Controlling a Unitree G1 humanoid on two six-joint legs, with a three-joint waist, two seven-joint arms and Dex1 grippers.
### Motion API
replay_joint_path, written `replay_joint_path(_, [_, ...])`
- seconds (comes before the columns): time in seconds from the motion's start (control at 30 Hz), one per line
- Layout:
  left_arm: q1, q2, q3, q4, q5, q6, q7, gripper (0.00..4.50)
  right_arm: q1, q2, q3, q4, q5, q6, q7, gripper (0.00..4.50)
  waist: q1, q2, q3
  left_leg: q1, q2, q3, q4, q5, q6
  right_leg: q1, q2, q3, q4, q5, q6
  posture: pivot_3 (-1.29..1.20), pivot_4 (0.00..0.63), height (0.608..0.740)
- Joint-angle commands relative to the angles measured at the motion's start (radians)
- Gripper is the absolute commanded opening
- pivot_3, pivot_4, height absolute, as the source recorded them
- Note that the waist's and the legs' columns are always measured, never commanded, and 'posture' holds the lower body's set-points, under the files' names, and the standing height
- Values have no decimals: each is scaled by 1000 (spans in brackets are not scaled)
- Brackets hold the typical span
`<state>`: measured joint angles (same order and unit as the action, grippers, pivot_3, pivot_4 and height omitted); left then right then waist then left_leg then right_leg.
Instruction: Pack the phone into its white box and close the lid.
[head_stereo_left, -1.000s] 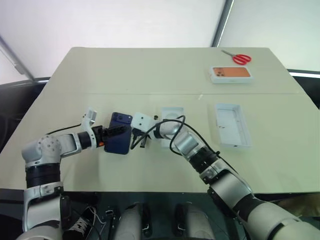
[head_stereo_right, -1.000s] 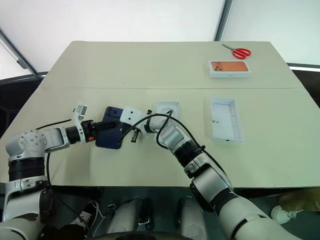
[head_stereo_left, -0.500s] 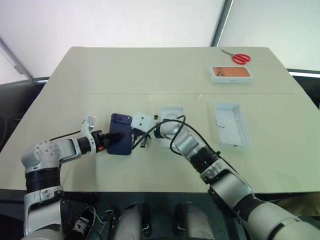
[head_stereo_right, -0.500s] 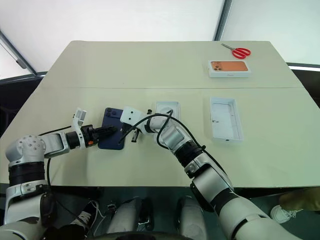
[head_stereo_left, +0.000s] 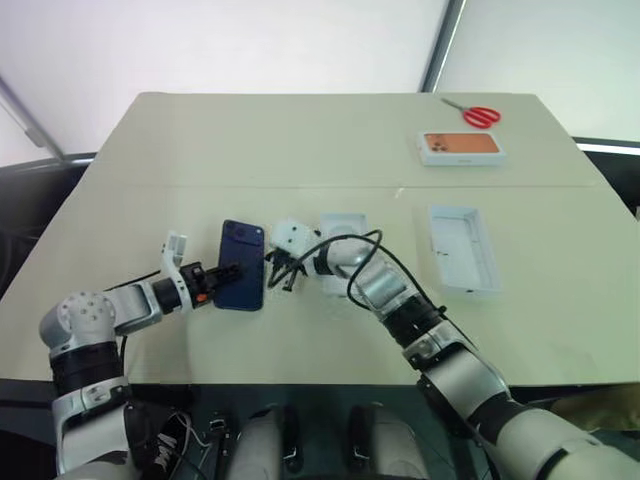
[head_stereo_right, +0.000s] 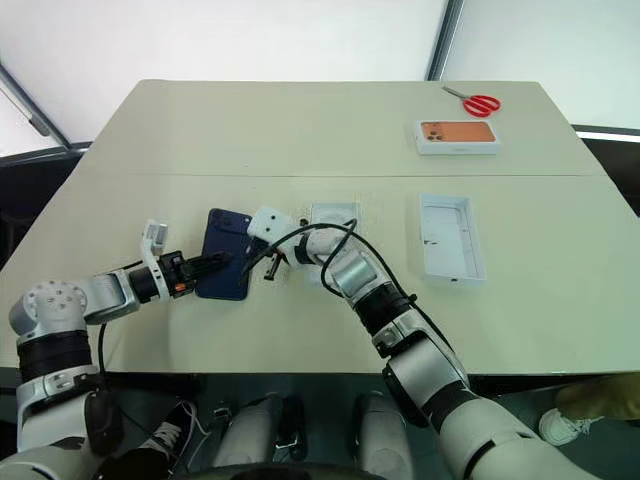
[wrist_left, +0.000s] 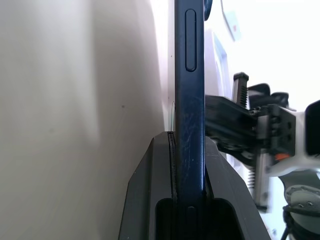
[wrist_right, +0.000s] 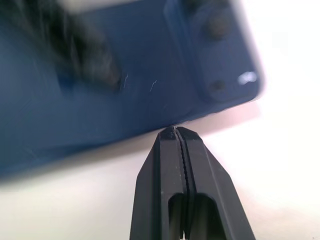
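Phone (head_stereo_left: 242, 278): the dark blue handset is near the front-left part of the table (head_stereo_left: 300, 140), pinched edge-on between the two black fingers of the left gripper (head_stereo_left: 228, 274), which clamps its lower left edge. In the left wrist view the thin blue edge (wrist_left: 189, 100) with its side button runs straight up out of the pressed-together fingers (wrist_left: 150, 200). The camera lenses sit at the far corner of the phone.

The right gripper (head_stereo_left: 278, 272) hangs just beside the phone's right edge, its fingers pressed together with nothing between them; in the right wrist view their tips (wrist_right: 175, 135) point at the blue back just short of the edge.

A small white insert (head_stereo_left: 345, 232) lies partly behind the right wrist. Farther right, well apart from the phone, a white box (head_stereo_left: 464, 250) lies open side up on the table. Its floor is white. At the far right lie another white box with an orange phone picture (head_stereo_left: 460, 147) and, beyond it, red-handled scissors (head_stereo_left: 478, 116).
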<state>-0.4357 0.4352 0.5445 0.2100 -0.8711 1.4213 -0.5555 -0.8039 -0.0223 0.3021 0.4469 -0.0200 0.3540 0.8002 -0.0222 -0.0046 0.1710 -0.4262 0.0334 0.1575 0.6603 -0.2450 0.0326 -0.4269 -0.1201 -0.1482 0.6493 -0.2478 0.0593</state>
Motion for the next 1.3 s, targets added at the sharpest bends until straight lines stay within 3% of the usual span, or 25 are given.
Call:
replay_joint_path(0.03, [-9,-18,58,-15,-49,-6,22,0,-24,27,-130,-161,198,105,57,1293,1,0,0,0,0,0,0,0,0,0,0,0,0,0,0,0,150,738])
replay_joint_path(0.2, [-51,-44,108,26,-47,-48,79,0,-1,-65,-120,-275,233,163,114,3893,6,-1,1,0,0,-1,0,0,0,0,-1,0,0,0,0,0,150,738])
replay_joint_path(0.4, [-80,-55,93,-11,-60,-93,105,0,126,-382,-8,-404,185,96,338,3893,9,-6,4,-2,-1,0,0,-1,2,-1,-3,-1,-2,0,0,0,150,738])
replay_joint_path(0.57, [-89,-58,81,-27,-71,-109,120,0,197,-519,4,-471,188,74,400,3893,2,-7,7,-2,0,0,-1,-1,1,-2,-2,-1,-2,0,0,0,150,738])
replay_joint_path(1.17, [-98,-94,51,-58,-103,-103,184,0,231,-565,39,-380,78,-39,350,3893,10,-15,13,-2,-1,0,-3,0,0,-2,-2,-1,-3,0,0,0,150,738])
replay_joint_path(1.3, [-91,-92,56,-56,-108,-101,190,0,219,-552,27,-373,84,-45,336,2589,10,-15,13,-2,-1,0,-3,0,0,-2,-2,-1,-3,0,0,0,150,738])
